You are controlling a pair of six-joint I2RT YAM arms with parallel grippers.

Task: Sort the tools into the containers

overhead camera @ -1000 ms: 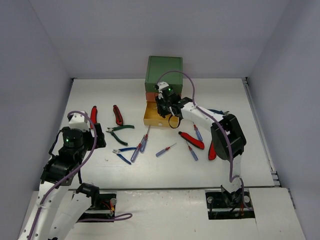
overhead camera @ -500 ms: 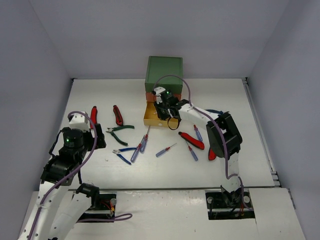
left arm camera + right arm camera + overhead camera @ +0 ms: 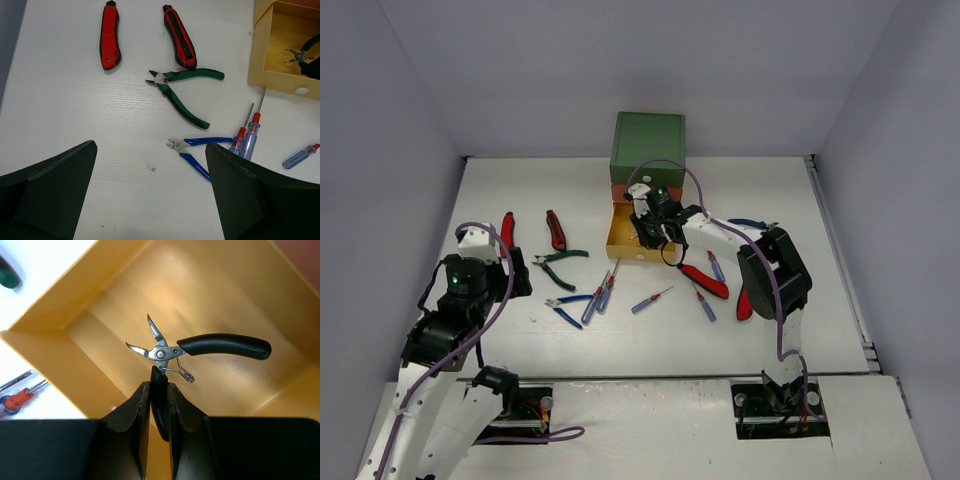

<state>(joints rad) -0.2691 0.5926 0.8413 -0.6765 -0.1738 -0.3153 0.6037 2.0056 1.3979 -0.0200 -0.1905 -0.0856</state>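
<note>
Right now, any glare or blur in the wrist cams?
Right wrist: soft sheen on the yellow drawer floor, black-handled pliers sharp, right gripper dark in the foreground. Left wrist: even light, green pliers crisp, no glare.

Bench (image 3: pixel 65 115): white, faint grain lines. Drawer (image 3: pixel 105 285): yellow. Pliers (image 3: pixel 222 346): blk handles, silver head. Grn cutters (image 3: pixel 192 74): grn/blk handles. Blue cutters (image 3: pixel 210 141): blue handles. Chunky tools (image 3: pixel 110 35): red w/ blk. Screwdrivers (image 3: pixel 250 140): clear blue, red collars.

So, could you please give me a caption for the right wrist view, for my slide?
Right jaws grip one handle of black-handled pliers over the open yellow drawer.
</note>
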